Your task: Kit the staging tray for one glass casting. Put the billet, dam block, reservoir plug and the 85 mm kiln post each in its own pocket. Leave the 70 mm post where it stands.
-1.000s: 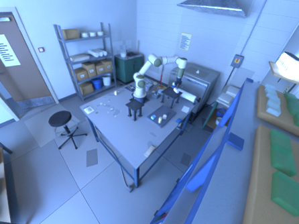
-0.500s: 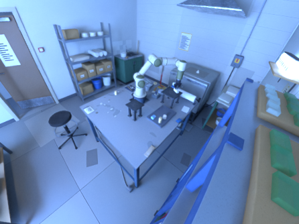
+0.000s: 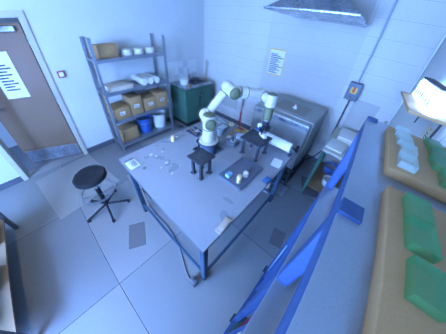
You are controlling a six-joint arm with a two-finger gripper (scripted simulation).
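Note:
My gripper (image 3: 262, 132) hangs straight down over the small dark stand (image 3: 255, 140) at the far right of the table, and it is open and holds nothing. Whatever stands on that stand under the fingers is too small to make out. In front of the stand lies the dark staging tray (image 3: 242, 173), with a small blue piece (image 3: 228, 175) and a pale upright cylinder (image 3: 239, 178) in its pockets and another pale piece (image 3: 245, 174) beside them. A second dark stand (image 3: 200, 160) is left of the tray, near the arm's base (image 3: 208, 142).
The grey work table (image 3: 205, 185) has small pale items scattered on its left part (image 3: 162, 161) and a paper slip near its front edge (image 3: 223, 226). A stool (image 3: 92, 182) stands on the floor to the left, shelving (image 3: 130, 90) behind it, a grey kiln (image 3: 295, 122) behind the table.

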